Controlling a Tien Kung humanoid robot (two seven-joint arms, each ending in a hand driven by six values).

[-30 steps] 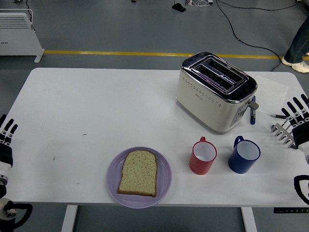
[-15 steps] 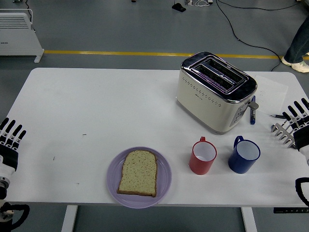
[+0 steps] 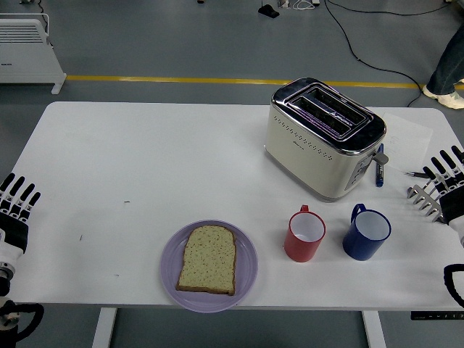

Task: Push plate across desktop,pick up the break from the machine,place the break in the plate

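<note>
Nearest: purple plate [image 3: 209,266] at the table's [image 3: 145,159] near edge, bread slice [image 3: 208,259] already flat on it. Left hand [image 3: 14,214] and right hand [image 3: 448,185] at the side edges, fingers relaxed, holding nothing. Red mug [image 3: 304,235] beside the plate (tip risk on any push rightward). Farthest: toaster [image 3: 324,138], slots empty.

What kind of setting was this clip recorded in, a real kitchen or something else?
Probably a lab or workshop with a staged breakfast setup, not a kitchen. The white table stands on a bare grey floor crossed by a yellow line, with loose cables and a white heater behind it.
</note>
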